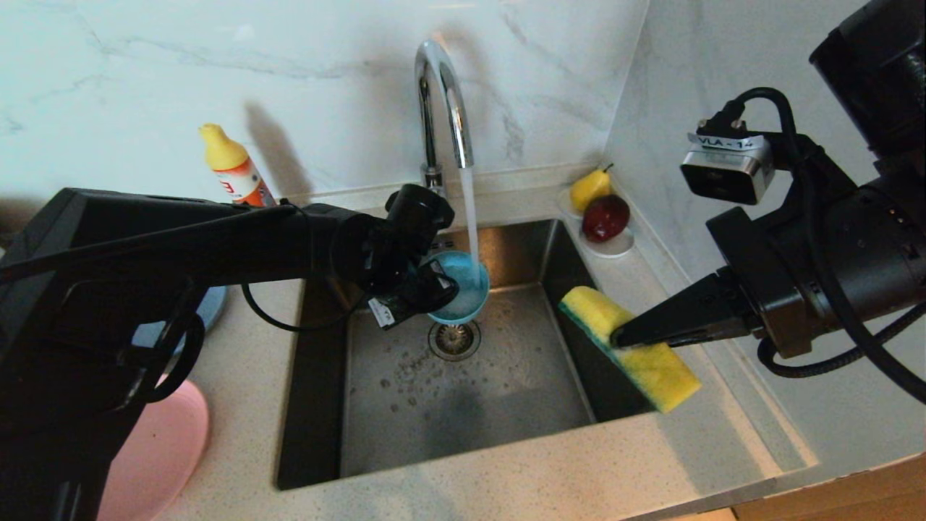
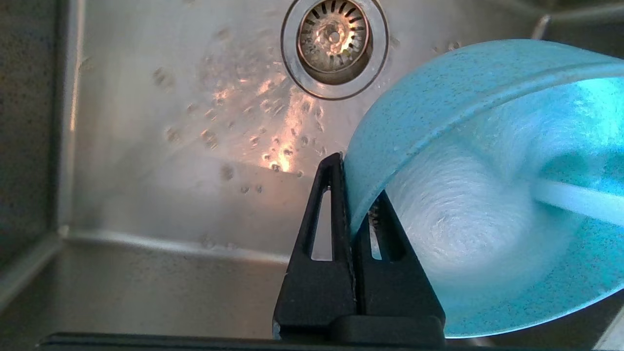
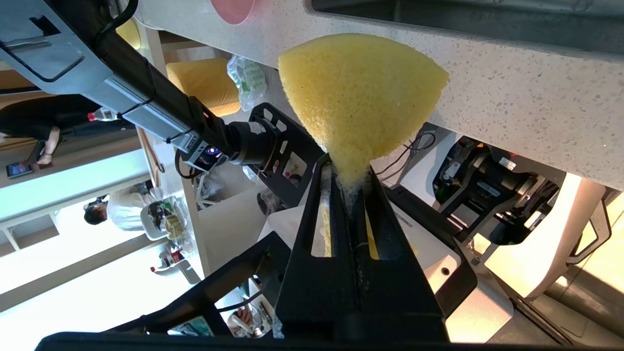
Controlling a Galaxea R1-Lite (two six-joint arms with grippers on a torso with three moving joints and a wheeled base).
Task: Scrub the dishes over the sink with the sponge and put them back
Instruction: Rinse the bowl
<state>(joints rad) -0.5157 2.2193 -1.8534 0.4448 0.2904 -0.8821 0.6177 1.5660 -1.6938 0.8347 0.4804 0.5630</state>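
Note:
My left gripper is shut on the rim of the teal bowl, one finger inside and one outside. It holds the bowl tilted over the sink, just behind the drain. Water from the tap streams into the bowl. My right gripper is shut on the yellow sponge, green side facing the basin, above the sink's right edge. A pink plate and a blue-grey plate lie on the counter at the left, partly hidden by my left arm.
A yellow-capped detergent bottle stands behind the sink at the left. A white saucer with a pear and a red fruit sits in the back right corner. Marble walls close in behind and at the right.

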